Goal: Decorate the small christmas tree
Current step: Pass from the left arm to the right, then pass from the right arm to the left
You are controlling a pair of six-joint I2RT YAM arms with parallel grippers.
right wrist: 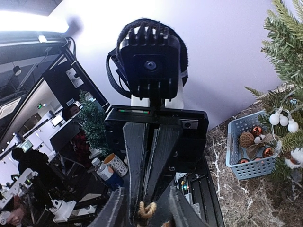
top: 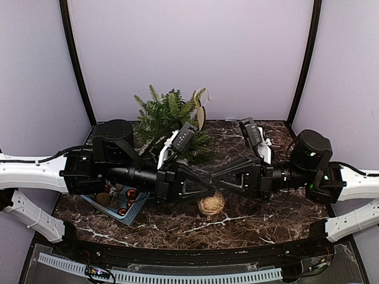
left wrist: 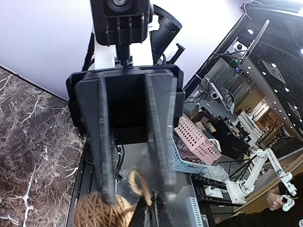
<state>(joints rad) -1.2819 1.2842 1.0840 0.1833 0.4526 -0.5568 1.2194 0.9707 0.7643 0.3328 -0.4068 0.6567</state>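
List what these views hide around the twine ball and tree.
Top view: the small christmas tree's base, behind the left arm; blue basket contents, partly under it.
Left wrist: twine ball cut off by the bottom edge; right gripper blurred.
Right wrist: tree cut off at the right edge.

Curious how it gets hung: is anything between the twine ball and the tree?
Only the grippers themselves. The twine ball is on the near side of the left gripper and right gripper, which meet tip to tip; the tree stands behind them.
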